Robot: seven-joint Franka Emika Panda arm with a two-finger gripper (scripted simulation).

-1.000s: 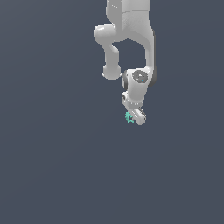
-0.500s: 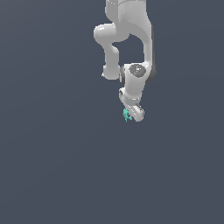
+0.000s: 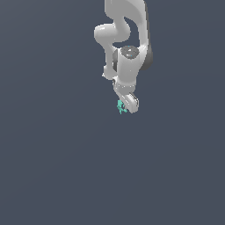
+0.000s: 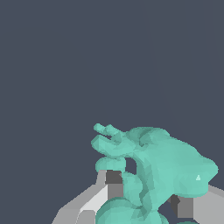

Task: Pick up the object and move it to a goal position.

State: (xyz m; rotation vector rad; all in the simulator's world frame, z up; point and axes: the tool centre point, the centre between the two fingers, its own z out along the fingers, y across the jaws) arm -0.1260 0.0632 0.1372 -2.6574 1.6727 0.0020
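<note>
The object (image 3: 121,107) is a tiny teal-green spiky, curled piece. In the exterior view it sits at the tip of my white gripper (image 3: 124,106), near the middle of the frame's upper half. In the wrist view the object (image 4: 157,170) fills the space between my two grey fingers (image 4: 111,186), which are closed against it from both sides. Its thin spikes stick out beyond the fingertips. The white arm (image 3: 125,44) hangs down from the top of the exterior view.
A plain dark blue-grey surface (image 3: 66,167) fills both views. No other objects, containers or edges show.
The arm has moved toward the top of the exterior view, carrying the teal object with it. The gripper stays shut on the object.
</note>
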